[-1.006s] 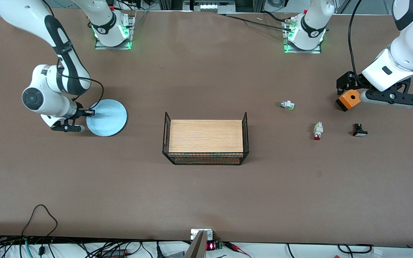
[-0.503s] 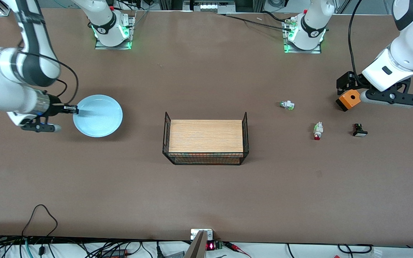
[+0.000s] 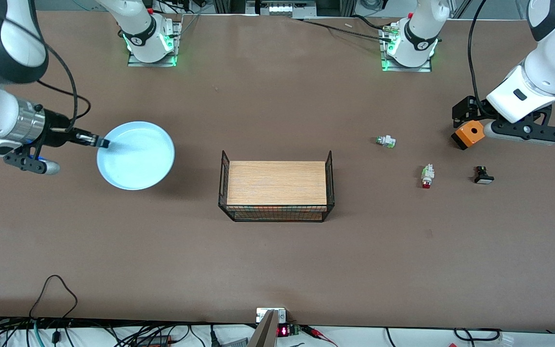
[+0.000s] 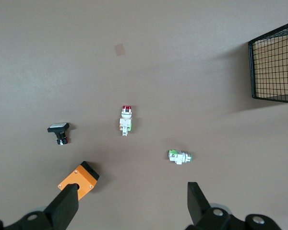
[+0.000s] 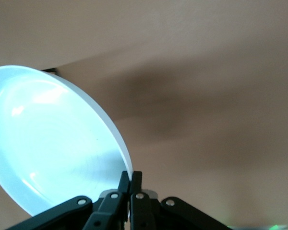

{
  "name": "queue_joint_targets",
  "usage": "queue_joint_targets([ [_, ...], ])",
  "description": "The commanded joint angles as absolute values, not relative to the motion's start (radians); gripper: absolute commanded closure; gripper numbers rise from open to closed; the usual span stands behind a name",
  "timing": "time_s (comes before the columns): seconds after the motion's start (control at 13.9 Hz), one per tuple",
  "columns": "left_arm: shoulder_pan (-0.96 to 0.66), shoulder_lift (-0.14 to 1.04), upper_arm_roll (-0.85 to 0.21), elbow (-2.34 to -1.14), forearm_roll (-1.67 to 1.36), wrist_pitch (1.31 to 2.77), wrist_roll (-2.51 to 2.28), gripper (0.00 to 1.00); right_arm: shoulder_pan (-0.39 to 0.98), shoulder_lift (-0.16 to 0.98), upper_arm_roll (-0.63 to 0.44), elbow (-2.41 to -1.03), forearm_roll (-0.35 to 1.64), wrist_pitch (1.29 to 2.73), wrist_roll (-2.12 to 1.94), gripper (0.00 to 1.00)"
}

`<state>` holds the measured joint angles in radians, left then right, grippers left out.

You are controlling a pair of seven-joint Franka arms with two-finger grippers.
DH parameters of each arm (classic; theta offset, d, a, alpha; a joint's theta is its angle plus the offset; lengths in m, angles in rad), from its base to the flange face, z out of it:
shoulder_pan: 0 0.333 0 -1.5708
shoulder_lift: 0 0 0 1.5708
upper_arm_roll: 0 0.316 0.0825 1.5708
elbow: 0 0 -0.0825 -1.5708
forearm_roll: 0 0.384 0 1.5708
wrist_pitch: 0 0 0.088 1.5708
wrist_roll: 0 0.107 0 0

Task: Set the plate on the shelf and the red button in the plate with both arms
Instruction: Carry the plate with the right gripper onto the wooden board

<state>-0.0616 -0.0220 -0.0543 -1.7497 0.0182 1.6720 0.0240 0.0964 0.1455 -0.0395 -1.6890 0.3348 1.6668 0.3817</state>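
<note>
The pale blue plate (image 3: 136, 155) hangs in the air over the right arm's end of the table. My right gripper (image 3: 102, 142) is shut on its rim; the right wrist view shows the fingers (image 5: 125, 184) pinching the plate's edge (image 5: 48, 143). The red button (image 3: 426, 176), whitish with a red cap, lies on the table toward the left arm's end, also in the left wrist view (image 4: 126, 120). My left gripper (image 3: 470, 126) is open and empty, over the table beside an orange box (image 3: 469, 134). It shows wide open in the left wrist view (image 4: 130, 201).
A wire basket with a wooden board (image 3: 276, 189) stands mid-table. A green-tipped white button (image 3: 386, 141) and a black button with a white cap (image 3: 483, 175) lie near the red one. The orange box (image 4: 79, 179) lies by my left gripper.
My right gripper has lifted the plate off the table and carried it up and slightly toward the basket. The left arm has not moved.
</note>
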Motion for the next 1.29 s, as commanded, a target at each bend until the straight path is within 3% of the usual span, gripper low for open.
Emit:
queue_joint_targets([
  [0.0,-0.058,-0.026,-0.054,-1.743,0.006,1.660,0.044,0.00,0.122,0.160,-0.017,-1.594,0.425,1.602,0.614,1.00],
  [0.65,-0.057,-0.026,-0.051,-1.743,0.005,1.660,0.043,0.00,0.417,0.304,-0.017,-1.418,0.428,1.672,1.171,1.00],
  [1.22,-0.057,-0.025,-0.049,-1.743,0.005,1.658,0.041,0.00,0.583,0.409,-0.018,-1.437,0.423,1.879,1.359,1.00],
])
